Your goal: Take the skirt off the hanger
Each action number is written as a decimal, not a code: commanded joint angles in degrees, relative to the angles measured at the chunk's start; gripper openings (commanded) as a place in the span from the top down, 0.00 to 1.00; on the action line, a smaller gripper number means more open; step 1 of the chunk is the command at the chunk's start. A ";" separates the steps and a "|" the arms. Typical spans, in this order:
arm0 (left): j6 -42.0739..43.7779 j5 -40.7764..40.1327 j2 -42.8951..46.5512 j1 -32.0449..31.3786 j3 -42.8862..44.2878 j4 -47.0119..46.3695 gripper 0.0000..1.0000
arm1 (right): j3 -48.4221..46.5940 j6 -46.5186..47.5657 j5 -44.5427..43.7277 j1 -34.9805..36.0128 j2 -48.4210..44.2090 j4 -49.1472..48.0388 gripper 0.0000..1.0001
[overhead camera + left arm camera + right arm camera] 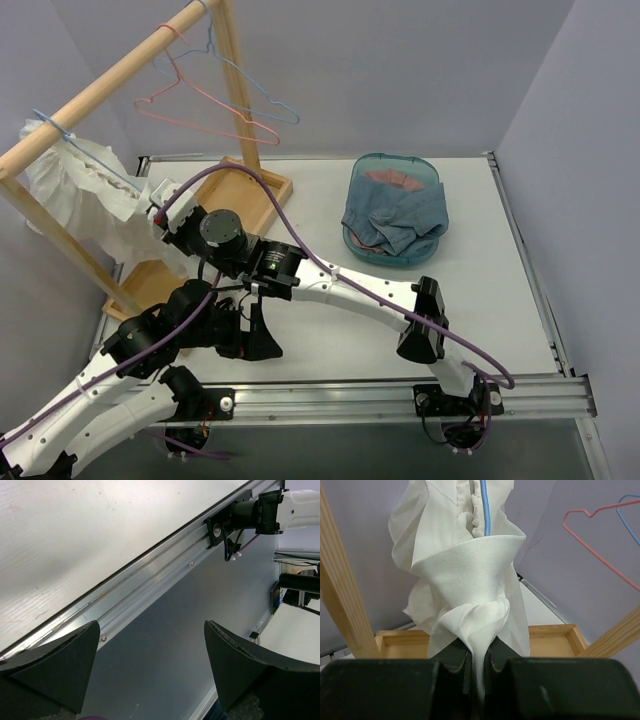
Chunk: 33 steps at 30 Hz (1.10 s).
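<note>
- Left gripper (152, 647) hung released, jaws spread wide, touching nothing, near the 6 o'clock edge of the counter (75, 540).
- Right gripper (477, 665) was clenched on a lower fold of the white skirt (470, 575).
- The skirt hung from the blue hanger (60, 130) on the wooden rail (110, 79) at 10 o'clock.

I judge this a robotics lab cell: plain lilac partition walls (400, 70) boxing a white table (500, 290), aluminium mounting rail (340, 400) across lower frame, wooden garment rack (110, 85) upper left.
</note>
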<state>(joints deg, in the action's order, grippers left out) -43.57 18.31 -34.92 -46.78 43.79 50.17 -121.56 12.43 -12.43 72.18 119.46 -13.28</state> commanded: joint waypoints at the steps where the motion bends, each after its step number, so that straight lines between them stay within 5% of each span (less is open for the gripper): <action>1: 1.56 0.59 0.20 -0.24 1.73 -2.71 0.06 | -2.88 5.06 -0.84 0.15 -0.90 -10.80 1.00; 9: 1.91 1.12 0.55 -0.32 0.95 -3.41 0.06 | -16.67 4.98 -3.31 -1.07 5.76 -11.52 1.00; 15: 2.70 1.03 0.72 -0.41 1.56 -3.86 0.06 | -21.62 -4.06 -2.17 -6.25 8.34 -10.19 1.00; 23: 3.23 -0.29 8.72 -0.50 2.62 -6.66 0.00 | -6.34 -9.87 0.29 -11.62 -0.26 -9.66 1.00; 29: 4.72 0.94 13.73 -0.50 3.23 -9.21 0.27 | 8.41 -8.65 2.14 -12.33 -8.79 -7.10 1.00; 33: 4.55 1.91 13.83 -0.50 4.28 -14.38 0.30 | 21.34 -8.82 2.05 -12.24 -20.03 -9.48 1.00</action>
<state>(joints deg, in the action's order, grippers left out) -39.81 18.68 -20.62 -46.96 44.86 43.40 -103.15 4.08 -11.11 59.24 111.46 -15.68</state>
